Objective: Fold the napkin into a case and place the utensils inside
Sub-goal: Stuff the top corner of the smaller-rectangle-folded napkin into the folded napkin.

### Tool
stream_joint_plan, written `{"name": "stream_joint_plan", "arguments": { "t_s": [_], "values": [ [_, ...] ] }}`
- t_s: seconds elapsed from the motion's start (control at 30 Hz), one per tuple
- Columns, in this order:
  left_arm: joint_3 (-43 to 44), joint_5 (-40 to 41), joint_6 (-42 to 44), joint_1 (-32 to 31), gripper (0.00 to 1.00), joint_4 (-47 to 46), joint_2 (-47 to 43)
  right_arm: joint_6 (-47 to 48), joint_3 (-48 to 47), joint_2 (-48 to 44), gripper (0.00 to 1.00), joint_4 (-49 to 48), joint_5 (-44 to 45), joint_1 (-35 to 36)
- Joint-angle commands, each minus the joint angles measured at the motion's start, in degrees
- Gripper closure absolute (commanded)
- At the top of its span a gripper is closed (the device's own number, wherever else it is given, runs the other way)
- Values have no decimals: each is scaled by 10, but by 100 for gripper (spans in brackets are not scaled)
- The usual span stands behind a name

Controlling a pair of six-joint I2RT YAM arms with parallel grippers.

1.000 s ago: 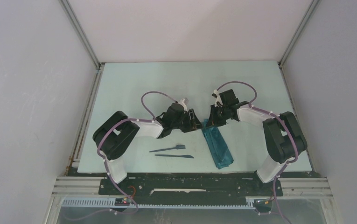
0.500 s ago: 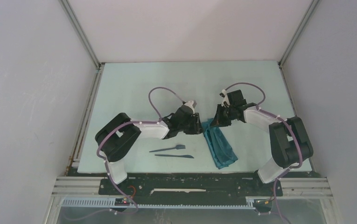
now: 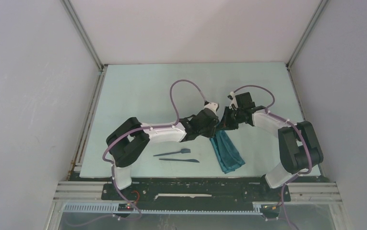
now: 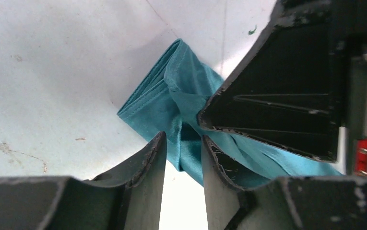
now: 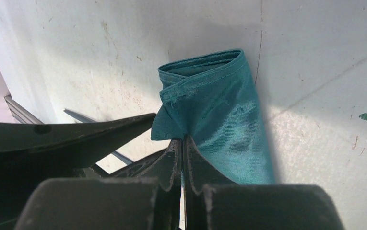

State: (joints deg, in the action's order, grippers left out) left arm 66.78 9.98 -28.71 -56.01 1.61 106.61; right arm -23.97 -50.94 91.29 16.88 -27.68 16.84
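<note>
The napkin lies as a narrow, layered teal strip, the case, at the front right of centre. My right gripper is shut on a corner of its far end, as the right wrist view shows, with the cloth running away from the tips. My left gripper is right beside it at the same end. Its jaws stand a narrow gap apart, with a fold of the cloth at their tips. The fork and knife lie side by side left of the strip.
The pale table is bounded by white walls on the left, right and back. The two wrists nearly touch over the strip's far end; the right gripper's finger fills the right of the left wrist view.
My left arm has turned its gripper at the strip's far end, beside the right gripper. The strip's far end has shifted slightly.
</note>
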Motion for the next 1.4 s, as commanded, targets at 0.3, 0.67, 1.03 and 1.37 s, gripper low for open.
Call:
{"name": "stream_joint_plan", "arguments": {
  "t_s": [0.3, 0.67, 1.03, 1.37],
  "values": [
    [55, 58, 52, -18, 60, 52, 47, -11, 8, -25, 100, -11, -16, -5],
    [88, 85, 62, -32, 60, 71, 67, -7, 9, -36, 100, -2, -5, 0],
    [95, 101, 61, -31, 81, 80, 67, -15, 13, -40, 100, -6, -12, 6],
    [68, 92, 52, -30, 100, 60, 34, -52, 53, -17, 100, -62, -27, 34]
  ]
}}
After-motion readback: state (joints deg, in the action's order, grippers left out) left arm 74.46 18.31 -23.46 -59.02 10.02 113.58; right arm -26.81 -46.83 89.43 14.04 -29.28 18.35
